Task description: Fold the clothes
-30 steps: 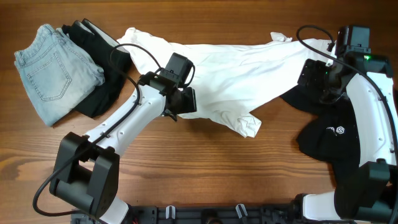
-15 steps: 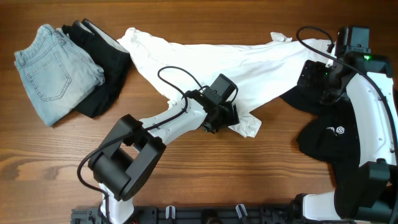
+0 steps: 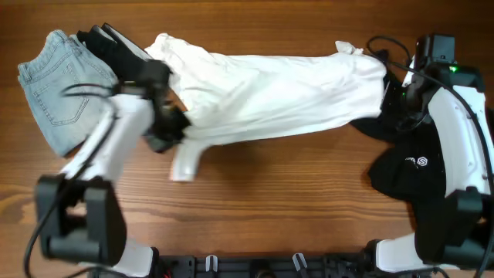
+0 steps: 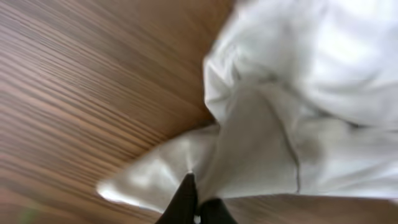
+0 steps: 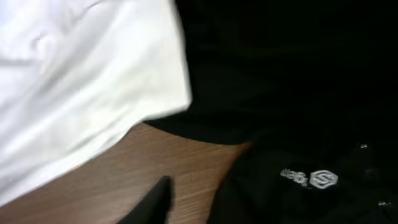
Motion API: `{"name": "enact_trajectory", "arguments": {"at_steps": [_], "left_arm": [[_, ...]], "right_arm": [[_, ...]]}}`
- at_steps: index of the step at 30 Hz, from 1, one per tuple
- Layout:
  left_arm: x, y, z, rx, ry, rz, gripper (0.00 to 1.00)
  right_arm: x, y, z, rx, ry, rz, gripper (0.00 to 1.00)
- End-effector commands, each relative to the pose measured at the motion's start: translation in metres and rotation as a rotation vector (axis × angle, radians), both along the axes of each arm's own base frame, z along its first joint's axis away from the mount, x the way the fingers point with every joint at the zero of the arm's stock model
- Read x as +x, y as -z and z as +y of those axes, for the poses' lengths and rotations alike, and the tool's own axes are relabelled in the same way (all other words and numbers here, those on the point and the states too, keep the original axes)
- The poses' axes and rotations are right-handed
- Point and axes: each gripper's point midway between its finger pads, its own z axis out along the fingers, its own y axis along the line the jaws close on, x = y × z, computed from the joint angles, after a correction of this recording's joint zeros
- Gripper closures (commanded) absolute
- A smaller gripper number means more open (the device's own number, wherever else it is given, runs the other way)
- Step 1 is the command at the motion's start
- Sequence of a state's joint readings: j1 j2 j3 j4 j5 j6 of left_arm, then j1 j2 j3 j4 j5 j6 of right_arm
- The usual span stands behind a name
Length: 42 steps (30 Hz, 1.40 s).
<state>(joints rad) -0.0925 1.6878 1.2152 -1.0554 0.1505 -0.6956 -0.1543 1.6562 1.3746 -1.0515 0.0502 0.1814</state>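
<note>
The white T-shirt [image 3: 270, 93] lies stretched across the far half of the table, one sleeve [image 3: 185, 161] trailing toward the front. My left gripper [image 3: 171, 133] is at the shirt's lower left edge. In the left wrist view its jaws are pinched shut on a fold of white cloth [image 4: 249, 155]. The black garment with a small white logo [image 3: 417, 164] lies at the right, under the right arm. My right gripper [image 3: 397, 104] hovers at the shirt's right edge. Only one dark finger [image 5: 157, 196] shows over bare wood; the other is lost against the black cloth [image 5: 298, 93].
Folded light-blue jeans [image 3: 62, 89] lie at the far left with another black garment [image 3: 116, 54] beside and partly under them. Bare wooden tabletop [image 3: 293, 201] fills the front middle. Both arm bases stand at the front edge.
The left gripper swung from the table's middle to the left and shut on the shirt's lower fold, dragging it along and pulling the shirt flatter. The right arm barely moved.
</note>
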Motion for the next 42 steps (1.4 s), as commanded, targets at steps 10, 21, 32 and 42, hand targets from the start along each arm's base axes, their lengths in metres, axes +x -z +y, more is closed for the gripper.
{"name": "enact_trajectory", "arguments": {"at_steps": [10, 21, 32, 42], "left_arm": [[-0.018, -0.017, 0.084, 0.124, -0.111, 0.009, 0.96], [0.002, -0.018, 0.07, 0.07, -0.09, -0.071, 0.96], [0.002, -0.018, 0.046, 0.123, 0.024, -0.074, 0.95], [-0.004, -0.018, 0.071, 0.269, 0.018, -0.048, 0.92]], "right_arm": [[0.069, 0.09, 0.026, 0.175, -0.168, -0.071, 0.8], [0.065, 0.156, -0.104, -0.146, 0.14, 0.002, 0.78], [0.056, 0.052, -0.229, 0.174, 0.424, -0.312, 0.21], [0.004, 0.06, 0.033, 0.383, -0.085, 0.224, 0.11]]}}
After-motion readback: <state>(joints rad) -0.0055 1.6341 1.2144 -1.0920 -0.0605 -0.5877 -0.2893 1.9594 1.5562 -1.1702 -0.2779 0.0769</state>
